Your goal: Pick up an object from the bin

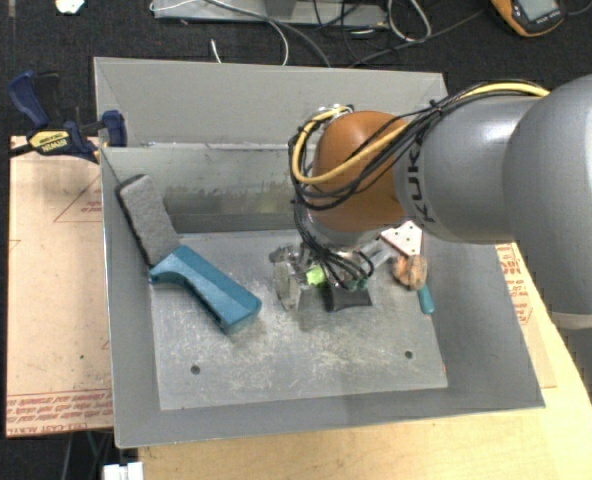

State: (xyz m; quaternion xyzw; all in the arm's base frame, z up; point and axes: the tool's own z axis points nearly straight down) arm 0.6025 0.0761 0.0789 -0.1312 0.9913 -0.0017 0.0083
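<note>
Small dark flat piece [352, 298] lies at the centre of the bin [276, 378], immediately right of the gripper [304, 280], which hangs low over the floor. Claw opening cannot be told. Blue angled block [208, 288] lies to the left, its long axis running far-left to near-right.

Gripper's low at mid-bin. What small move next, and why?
Probably a short slide toward the blue angled piece. The gripper sits low at mid-bin, and that piece lies flat on the floor beside it, apart and unobstructed; the white bit and pink bit lie close under the arm.
</note>
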